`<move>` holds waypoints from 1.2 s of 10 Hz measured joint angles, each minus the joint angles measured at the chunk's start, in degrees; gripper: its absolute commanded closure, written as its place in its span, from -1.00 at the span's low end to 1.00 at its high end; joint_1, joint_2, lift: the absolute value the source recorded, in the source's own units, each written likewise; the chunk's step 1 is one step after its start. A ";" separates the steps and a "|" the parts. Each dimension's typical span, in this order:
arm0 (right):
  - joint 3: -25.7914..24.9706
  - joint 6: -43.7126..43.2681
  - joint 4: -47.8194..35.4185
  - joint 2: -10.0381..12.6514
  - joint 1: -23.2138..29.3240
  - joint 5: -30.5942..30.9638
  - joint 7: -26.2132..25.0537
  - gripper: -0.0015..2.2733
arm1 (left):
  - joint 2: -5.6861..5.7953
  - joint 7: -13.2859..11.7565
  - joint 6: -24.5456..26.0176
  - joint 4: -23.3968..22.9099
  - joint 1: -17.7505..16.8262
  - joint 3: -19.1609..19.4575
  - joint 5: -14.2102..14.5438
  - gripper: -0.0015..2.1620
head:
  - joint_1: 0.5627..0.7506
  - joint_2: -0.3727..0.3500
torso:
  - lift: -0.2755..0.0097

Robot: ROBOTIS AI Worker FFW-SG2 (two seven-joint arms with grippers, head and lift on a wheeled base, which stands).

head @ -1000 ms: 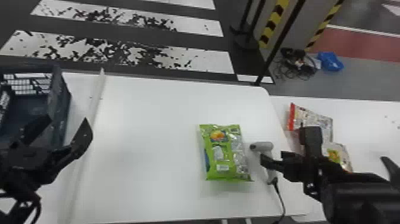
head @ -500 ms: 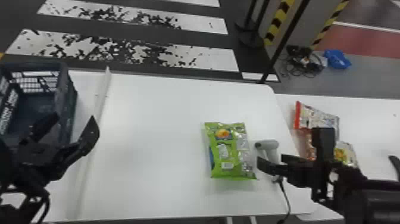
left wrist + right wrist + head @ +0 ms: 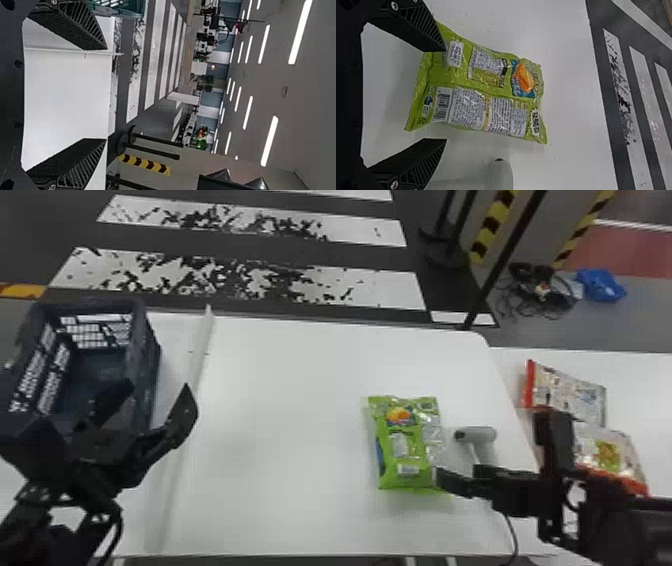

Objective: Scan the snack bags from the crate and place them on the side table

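Right gripper (image 3: 495, 447): ribbed black fingers (image 3: 417, 25) spread wide, empty, held near end of green snack bag (image 3: 405, 450); contact cannot be told. Green bag: glossy crinkled plastic, rectangular, laid flat on smooth white table (image 3: 280, 390), barcode turned up. Grey scanner (image 3: 480, 435), rounded head, placed just beside bag. On side table (image 3: 640, 390) at right: red-edged shiny bag (image 3: 570, 392). Left gripper (image 3: 157, 390) spread wide, empty, held near dark plastic crate (image 3: 150, 360), lattice-walled.

Wide gap between strip (image 3: 182, 460) and green bag (image 3: 407, 445), scanner (image 3: 481, 435) beside bag
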 measured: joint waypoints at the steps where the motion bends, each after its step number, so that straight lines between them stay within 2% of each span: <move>1: 0.57 -0.20 2.12 -0.01 -1.20 -0.30 1.12 -0.92 | -0.10 0.03 -0.01 -0.01 -0.01 -0.19 -0.03 -0.96 | 0.41 -0.23 | 0.58; 6: 4.80 -5.30 13.46 -1.15 -6.95 2.43 2.82 -0.93 | -0.09 -0.09 0.16 0.15 -0.01 -0.34 -0.07 -0.96 | 0.41 -0.21 | 0.58; 7: 5.78 -6.19 15.38 -1.43 -7.67 3.33 3.60 -0.58 | -0.05 -0.15 0.16 0.24 -0.03 -0.37 -0.09 -0.96 | 0.41 -0.21 | 0.58; 8: 6.56 -6.97 16.61 -1.55 -8.13 4.24 4.72 0.41 | -0.04 -0.16 0.16 0.31 -0.08 -0.44 -0.09 -0.96 | 0.41 -0.20 | 0.58; 9: 7.03 -7.72 17.04 -1.59 -8.27 5.09 5.41 0.99 | -0.04 -0.16 0.16 0.33 -0.10 -0.50 -0.07 -0.96 | 0.41 -0.19 | 0.58; 12: 7.51 -8.18 16.29 -1.68 -7.49 5.81 5.72 0.99 | -0.12 -0.16 0.16 0.50 -0.10 -0.60 -0.05 -0.96 | 0.41 -0.19 | 0.58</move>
